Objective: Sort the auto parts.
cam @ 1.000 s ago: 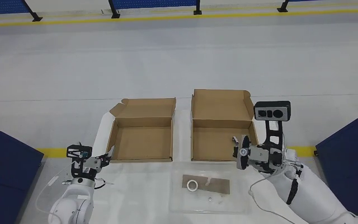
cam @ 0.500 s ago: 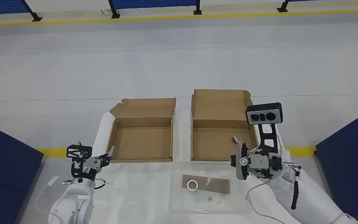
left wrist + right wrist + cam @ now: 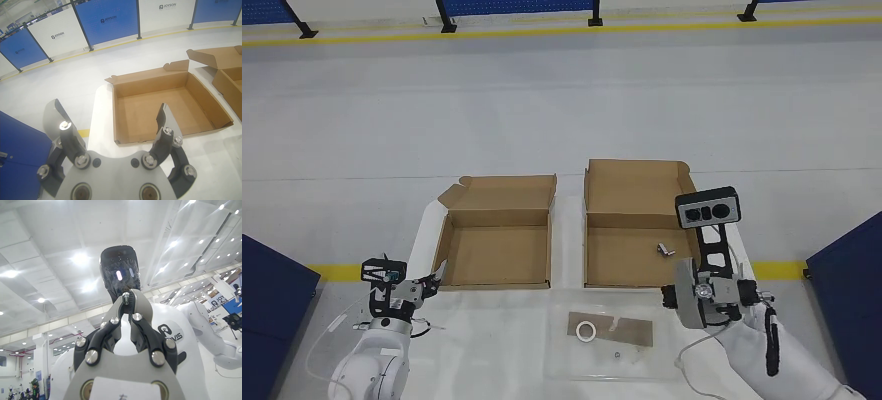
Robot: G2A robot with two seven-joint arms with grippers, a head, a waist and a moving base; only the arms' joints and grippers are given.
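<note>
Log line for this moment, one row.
left tool open beside left box | right tool shut on small bolt, pointed upward | right box: one metal part | tray: white ring

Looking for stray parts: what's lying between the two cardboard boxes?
Nothing; the top view shows bare white table between the left box and the right box.

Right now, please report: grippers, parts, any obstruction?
Left gripper open, near left box. Right gripper shut on small bolt, pointing upward. One part in right box, white ring in tray. No obstruction seen.
</note>
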